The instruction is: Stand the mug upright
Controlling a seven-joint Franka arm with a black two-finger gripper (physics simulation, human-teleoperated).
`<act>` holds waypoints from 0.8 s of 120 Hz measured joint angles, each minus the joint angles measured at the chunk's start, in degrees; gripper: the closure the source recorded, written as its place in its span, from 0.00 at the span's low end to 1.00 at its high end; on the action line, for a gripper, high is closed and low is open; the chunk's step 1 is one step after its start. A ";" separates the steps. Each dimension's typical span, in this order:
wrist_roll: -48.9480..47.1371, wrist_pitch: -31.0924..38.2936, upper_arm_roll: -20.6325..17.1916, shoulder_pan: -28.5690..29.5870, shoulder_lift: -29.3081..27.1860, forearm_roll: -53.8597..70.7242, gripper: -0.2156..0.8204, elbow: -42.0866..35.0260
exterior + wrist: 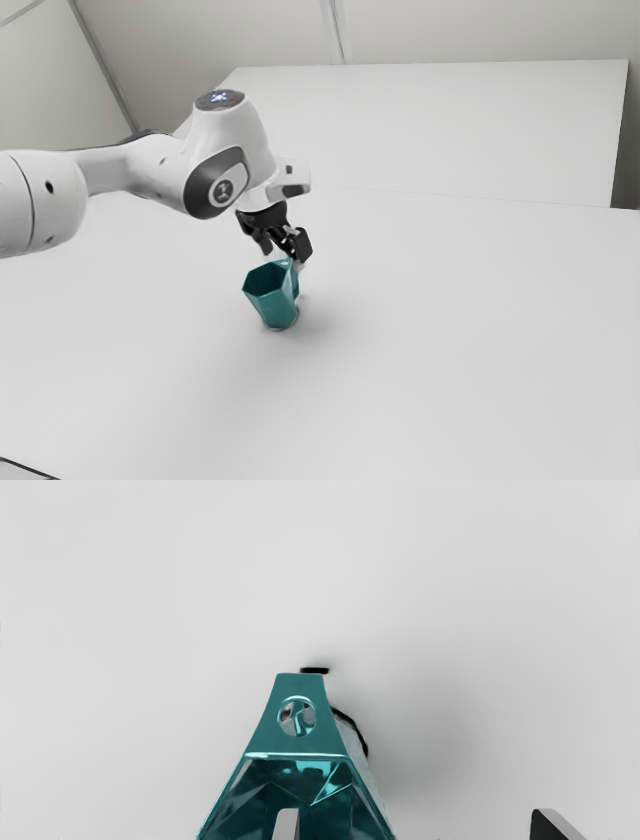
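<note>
The gripper (284, 254) is just above the teal mug in the exterior view, pointing down at its rim. Standing with its base on the table, the faceted mug (272, 296) has its mouth facing up and its handle toward the exterior view's right. In the wrist view the gripper (417, 825) is open, its fingers wide apart. One finger (286, 825) overlaps the mouth of the mug (298, 742); the other is outside, beyond the mug's side. Whether either finger touches the mug cannot be told.
The white table (450, 340) surrounds the mug. A raised pale panel or surface (430, 125) lies at the back, and a dark-edged corner of something (25, 470) is at the exterior view's lower left.
</note>
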 joint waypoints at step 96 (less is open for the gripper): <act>0.05 -28.71 1.68 2.89 8.03 -4.43 0.21 32.06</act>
